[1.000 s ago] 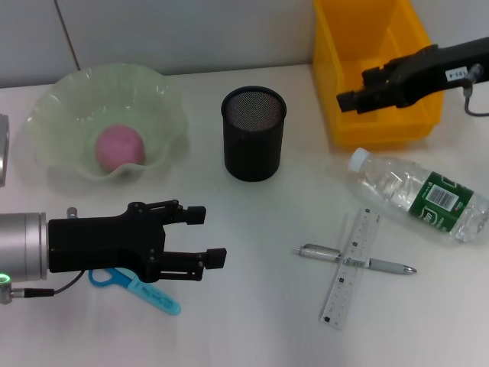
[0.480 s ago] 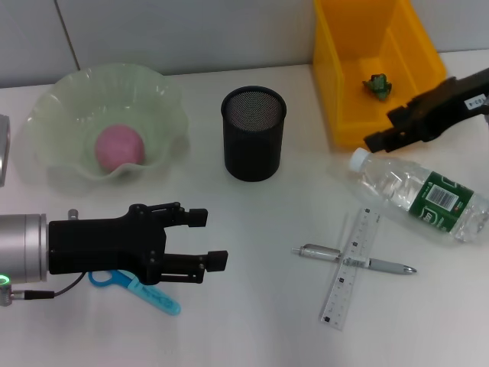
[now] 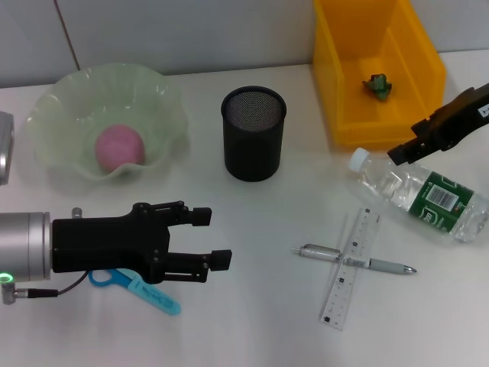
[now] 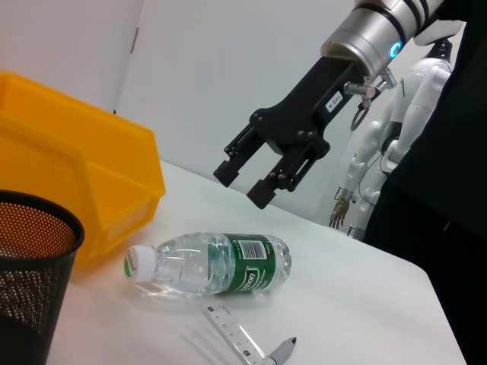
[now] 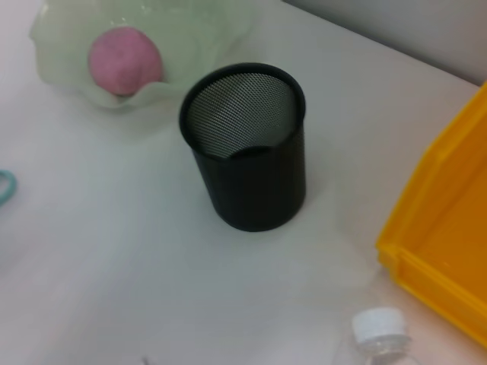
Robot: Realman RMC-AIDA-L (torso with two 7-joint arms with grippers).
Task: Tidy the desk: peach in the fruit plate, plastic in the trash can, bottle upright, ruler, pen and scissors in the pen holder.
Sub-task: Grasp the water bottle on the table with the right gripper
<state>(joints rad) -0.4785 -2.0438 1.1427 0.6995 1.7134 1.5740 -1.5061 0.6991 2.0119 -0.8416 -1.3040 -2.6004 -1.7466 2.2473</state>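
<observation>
The pink peach [image 3: 120, 147] rests in the pale green fruit plate [image 3: 53, 99]. A green scrap of plastic [image 3: 377, 85] lies in the yellow trash can [image 3: 336, 84]. The bottle [image 3: 416, 195] lies on its side on the desk [image 3: 252, 321]. My right gripper [image 3: 401, 151] hovers open and empty just above it, as the left wrist view shows [image 4: 245, 185]. The pen [image 3: 390, 266] crosses the clear ruler [image 3: 340, 294]. The blue scissors [image 3: 157, 297] lie partly under my open left gripper [image 3: 214, 238]. The black pen holder [image 3: 254, 134] stands at the centre.
In the right wrist view the pen holder [image 5: 247, 152] stands between the fruit plate [image 5: 53, 30] and the trash can [image 5: 441, 251], with the bottle's white cap [image 5: 378, 327] close by. A grey object [image 3: 4, 145] sits at the left edge.
My right gripper moved out from over the trash can and down toward the bottle. The green plastic now shows inside the can. The left gripper barely shifted.
</observation>
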